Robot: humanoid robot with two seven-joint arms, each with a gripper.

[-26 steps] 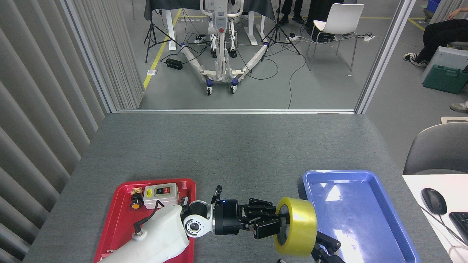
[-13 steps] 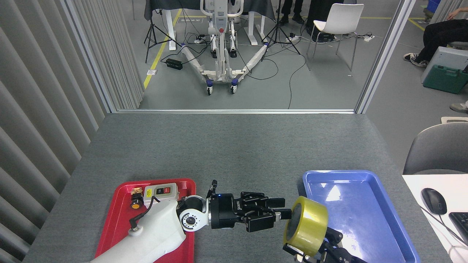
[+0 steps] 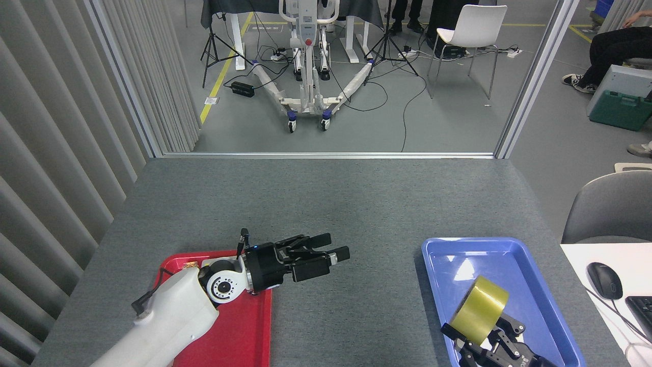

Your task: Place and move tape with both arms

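Nearest you, at the bottom right, your right gripper (image 3: 486, 334) grips the tape (image 3: 479, 310), a glossy translucent-yellow roll held tilted, over the near part of the smooth, shallow blue tray (image 3: 535, 265), so this looks like the placing step; whether the roll already touches the tray floor can't be told. Next move, imo: lower it gently, then let go w/o tipping it. Further out to the left, your left gripper (image 3: 326, 252), black fingers spread & holding nothing, hovers over the coarse grey table (image 3: 326, 199) beside the red tray (image 3: 244, 336).
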